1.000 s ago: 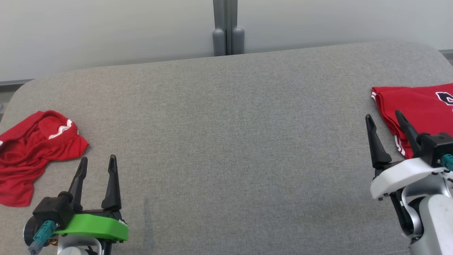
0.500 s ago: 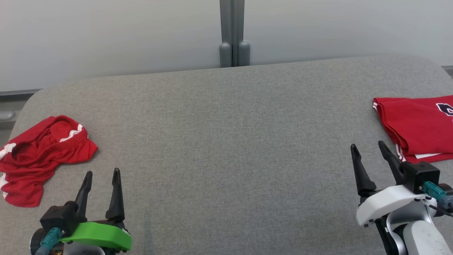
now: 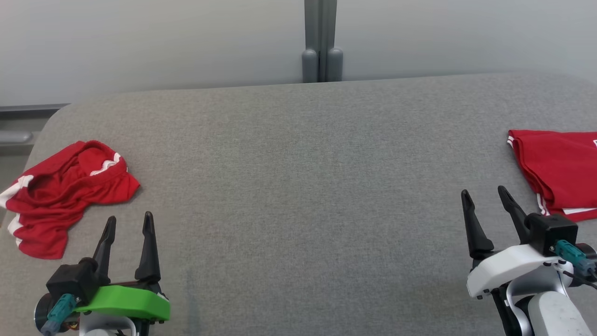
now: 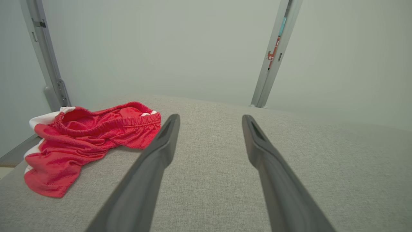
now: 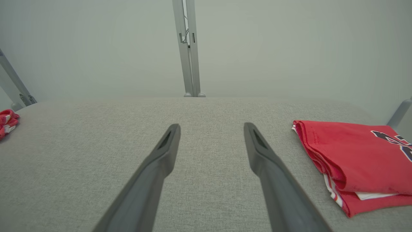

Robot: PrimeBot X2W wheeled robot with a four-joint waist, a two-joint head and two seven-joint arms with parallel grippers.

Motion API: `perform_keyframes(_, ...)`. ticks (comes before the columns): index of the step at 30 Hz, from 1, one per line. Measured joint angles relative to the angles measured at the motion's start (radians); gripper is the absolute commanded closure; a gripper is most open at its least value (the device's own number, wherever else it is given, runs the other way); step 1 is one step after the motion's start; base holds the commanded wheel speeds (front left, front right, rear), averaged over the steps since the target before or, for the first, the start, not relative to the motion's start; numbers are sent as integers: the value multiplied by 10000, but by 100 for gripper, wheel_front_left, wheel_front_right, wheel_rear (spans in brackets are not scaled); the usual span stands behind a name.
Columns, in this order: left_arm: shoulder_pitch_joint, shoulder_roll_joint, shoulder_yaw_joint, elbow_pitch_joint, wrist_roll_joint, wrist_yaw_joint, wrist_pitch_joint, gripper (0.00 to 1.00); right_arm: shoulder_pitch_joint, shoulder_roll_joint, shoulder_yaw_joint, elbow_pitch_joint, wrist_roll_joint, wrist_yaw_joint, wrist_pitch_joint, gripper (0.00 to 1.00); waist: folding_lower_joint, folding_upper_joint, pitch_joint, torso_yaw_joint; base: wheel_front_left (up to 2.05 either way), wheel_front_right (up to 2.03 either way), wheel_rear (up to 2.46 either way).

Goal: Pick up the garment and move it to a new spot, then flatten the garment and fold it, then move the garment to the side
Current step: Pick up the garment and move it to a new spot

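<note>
— What's the biggest thing there?
— A grey fabric-covered bench (image 3: pixel 298 186), with a pale wall (image 3: pixel 163 42) behind it.
— And the clothing?
— A crumpled red garment (image 3: pixel 65 196) with white trim lies near the bench's left edge. A folded red garment (image 3: pixel 559 172) lies flat at the right edge.
— The arms?
— The left gripper (image 3: pixel 129 221) hovers near the crumpled garment, jaws spread wide and empty. The right gripper (image 3: pixel 482 193) is near the folded one, jaws also apart, holding nothing.

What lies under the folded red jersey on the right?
The grey cushion bears the jersey. A white strip peeks out at its near edge; the rest beneath is covered.
</note>
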Motion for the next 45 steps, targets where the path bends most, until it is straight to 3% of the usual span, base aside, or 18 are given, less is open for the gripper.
perform_keyframes(8, -133, 36, 86, -15, 36, 0, 0, 0, 18, 19, 278, 144, 82, 0, 88, 0, 0, 0, 37, 870, 0, 0, 0)
perform_keyframes(29, 224, 188, 253, 59, -102, 90, 0, 0, -97, 54, 920, 368, 150, 0, 75, 0, 0, 0, -114, 3942, 0, 0, 0)
perform_keyframes(45, -349, 209, -173, 391, -311, 40, 2, 0, -164, -148, 857, 151, 209, 0, 211, 0, 0, 0, 452, 4161, 0, 0, 0)
